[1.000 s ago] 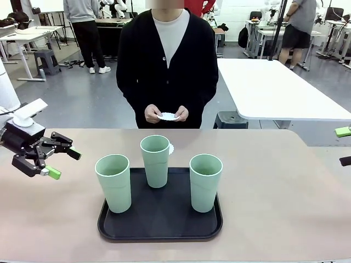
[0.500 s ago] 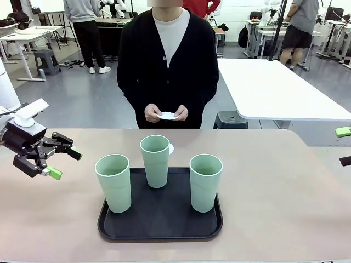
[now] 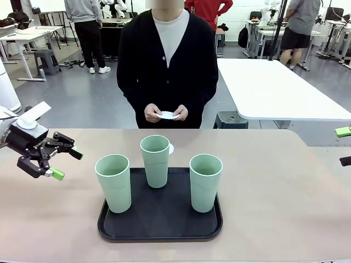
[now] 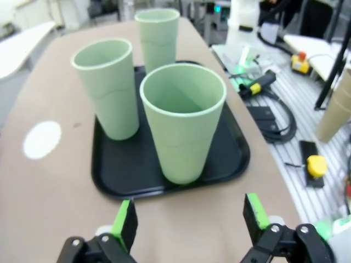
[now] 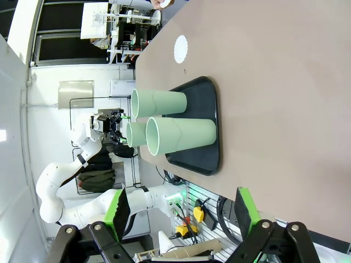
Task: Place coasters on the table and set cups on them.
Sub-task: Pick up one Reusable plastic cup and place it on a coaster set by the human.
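Three mint-green cups stand upright on a black tray (image 3: 159, 233): left cup (image 3: 113, 183), middle cup (image 3: 155, 160), right cup (image 3: 205, 182). One white coaster (image 3: 171, 148) lies on the table (image 3: 274, 192) just behind the middle cup. The person's hands hold more coasters (image 3: 168, 115) at the far edge. My left gripper (image 3: 67, 165) hovers open and empty left of the left cup, facing the nearest cup (image 4: 184, 120) in the left wrist view. My right gripper (image 3: 344, 146) is open at the right edge, far from the tray. The right wrist view shows the coaster (image 5: 180, 48) and cups (image 5: 181, 135).
A white rectangular table (image 3: 274, 90) stands behind at the right, with a dark stool (image 3: 230, 119) beside it. The person stands at the middle of the far edge. Bare tabletop lies on both sides of the tray and in front of it.
My left gripper has crept slightly right, toward the tray. The cups, the coaster, the person's hands and the right gripper have not moved.
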Controlling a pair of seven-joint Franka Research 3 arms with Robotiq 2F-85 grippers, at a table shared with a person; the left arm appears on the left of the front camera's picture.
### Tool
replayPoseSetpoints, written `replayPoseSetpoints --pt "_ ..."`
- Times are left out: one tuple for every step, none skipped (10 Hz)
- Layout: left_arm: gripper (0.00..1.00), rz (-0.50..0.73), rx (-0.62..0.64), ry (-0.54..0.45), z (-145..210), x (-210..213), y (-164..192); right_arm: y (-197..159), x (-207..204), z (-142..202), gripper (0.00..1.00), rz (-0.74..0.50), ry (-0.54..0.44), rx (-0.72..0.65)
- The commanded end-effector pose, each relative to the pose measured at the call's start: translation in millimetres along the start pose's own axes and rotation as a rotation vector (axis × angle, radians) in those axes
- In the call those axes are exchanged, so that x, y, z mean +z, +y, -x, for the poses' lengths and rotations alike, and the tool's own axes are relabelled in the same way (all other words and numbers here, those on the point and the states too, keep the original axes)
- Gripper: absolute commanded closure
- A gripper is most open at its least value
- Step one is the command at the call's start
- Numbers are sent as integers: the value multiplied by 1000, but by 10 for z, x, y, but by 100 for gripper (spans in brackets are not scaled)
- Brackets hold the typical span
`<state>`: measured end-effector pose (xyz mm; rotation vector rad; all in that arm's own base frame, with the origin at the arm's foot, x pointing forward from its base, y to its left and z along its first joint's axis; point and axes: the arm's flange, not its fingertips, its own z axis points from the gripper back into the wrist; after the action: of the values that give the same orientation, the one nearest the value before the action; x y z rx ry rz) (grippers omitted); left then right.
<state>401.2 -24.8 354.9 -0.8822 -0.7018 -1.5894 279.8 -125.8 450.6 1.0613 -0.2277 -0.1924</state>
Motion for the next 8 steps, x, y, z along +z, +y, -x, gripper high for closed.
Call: replayPoseSetpoints --pt "0 -15 -118 -53 194 -132 1 -2 -3 -4 0 -12 3 3" --pt "0 15 -121 -88 245 -168 12 -2 -3 -4 0 -12 3 3" --pt "0 23 -131 -109 295 -218 25 -2 -3 -4 0 -12 3 3" --pt "0 35 -143 -138 320 -272 46 -2 -3 -4 0 -12 3 3" --pt "0 37 -130 -157 345 -353 68 -2 -3 -4 0 -12 3 3" --pt "0 40 -110 -167 359 -415 92 -2 -3 -4 0 -12 3 3" --pt "0 49 -88 -182 364 -473 112 -2 -3 -4 0 -12 3 3" --pt "0 64 -77 -202 378 -540 125 -2 -3 -4 0 -12 3 3"
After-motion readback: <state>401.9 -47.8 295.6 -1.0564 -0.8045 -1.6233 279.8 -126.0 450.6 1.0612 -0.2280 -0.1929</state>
